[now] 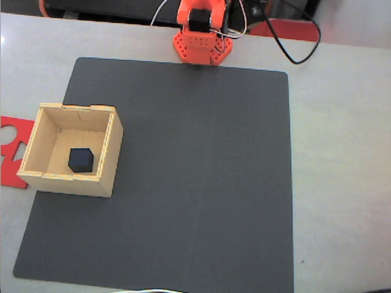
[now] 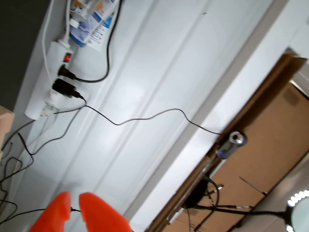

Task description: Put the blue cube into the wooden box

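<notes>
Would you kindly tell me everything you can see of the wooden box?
In the fixed view, the wooden box is a square, open-topped box of pale plywood with thin walls and notched corner joints. It sits upright at the left edge of the dark mat, its left side beside the red cut-out sheet. The blue cube rests on its floor.

Nothing here can be read; the printed blue-and-white packet (image 2: 94,21), up above the end effector (image 2: 73,205), is too blurred.
</notes>
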You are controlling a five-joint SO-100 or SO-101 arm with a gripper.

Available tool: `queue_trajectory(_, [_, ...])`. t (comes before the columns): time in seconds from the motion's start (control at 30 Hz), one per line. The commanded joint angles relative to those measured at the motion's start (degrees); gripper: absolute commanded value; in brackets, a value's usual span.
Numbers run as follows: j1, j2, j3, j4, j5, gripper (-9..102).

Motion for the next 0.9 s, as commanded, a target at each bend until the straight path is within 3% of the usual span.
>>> queue_trajectory(0.0, [-0.1, 0.8, 8.3, -5.0, 1.6, 0])
queue_trajectory(0.4, [2.0, 0.8, 43.4, -17.7, 9.5, 0])
queue_trajectory(0.87, [4.0, 0.8, 54.1, -19.6, 18.8, 0])
